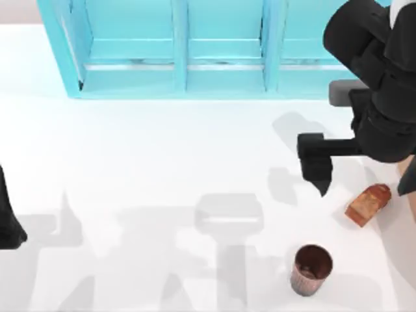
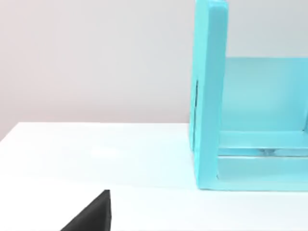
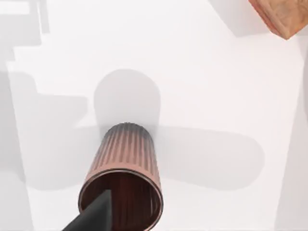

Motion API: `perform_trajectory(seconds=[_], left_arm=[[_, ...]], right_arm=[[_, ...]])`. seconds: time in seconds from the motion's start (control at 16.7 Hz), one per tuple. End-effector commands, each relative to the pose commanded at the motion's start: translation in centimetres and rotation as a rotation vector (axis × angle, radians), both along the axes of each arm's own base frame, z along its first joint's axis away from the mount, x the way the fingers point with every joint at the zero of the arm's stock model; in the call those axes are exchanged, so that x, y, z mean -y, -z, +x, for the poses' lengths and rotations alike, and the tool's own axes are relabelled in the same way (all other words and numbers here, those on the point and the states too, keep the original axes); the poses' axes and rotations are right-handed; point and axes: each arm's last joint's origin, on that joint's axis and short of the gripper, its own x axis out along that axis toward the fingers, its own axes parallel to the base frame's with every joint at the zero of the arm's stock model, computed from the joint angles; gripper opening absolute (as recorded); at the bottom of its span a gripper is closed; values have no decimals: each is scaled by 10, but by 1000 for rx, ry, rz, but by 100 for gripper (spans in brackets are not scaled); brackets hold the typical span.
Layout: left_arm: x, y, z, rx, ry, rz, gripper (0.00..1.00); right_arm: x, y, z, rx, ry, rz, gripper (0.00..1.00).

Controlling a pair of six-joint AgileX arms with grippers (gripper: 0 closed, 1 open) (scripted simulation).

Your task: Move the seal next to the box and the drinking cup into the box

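Our right gripper (image 1: 318, 170) hangs above the table between the seal (image 1: 368, 204) and the drinking cup (image 1: 311, 269); whether its grip is released or clenched, we cannot tell.

The box (image 1: 409, 188) is cut off by the right edge of the top view, so just 1 thin tan strip shows. The left arm (image 1: 9, 218) is cut by the left edge. The right wrist view cuts off the seal (image 3: 284, 14) and the drinking cup's (image 3: 122, 187) bottom rim.

No readable text or labels anywhere
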Motion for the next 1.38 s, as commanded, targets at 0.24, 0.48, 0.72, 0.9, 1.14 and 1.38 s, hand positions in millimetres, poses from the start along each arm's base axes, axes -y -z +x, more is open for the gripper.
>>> perform_trajectory(seconds=[0.24, 0.48, 0.72, 0.9, 1.14, 1.38], left_arm=[[0, 0, 0, 0, 0, 0, 100], [0, 0, 0, 0, 0, 0, 100], [0, 0, 0, 0, 0, 0, 100], [0, 0, 0, 0, 0, 0, 100], [0, 0, 0, 0, 0, 0, 100], [0, 0, 0, 0, 0, 0, 100]], right_arm=[[-21, 23, -45, -6, 9, -5, 100], [-24, 26, -55, 3, 11, 9, 100], [-24, 30, -53, 0, 13, 6, 100], [-25, 52, -52, 2, 11, 8, 100], [-25, 89, -53, 6, 11, 11, 100], [-24, 106, -55, 3, 11, 9, 100]])
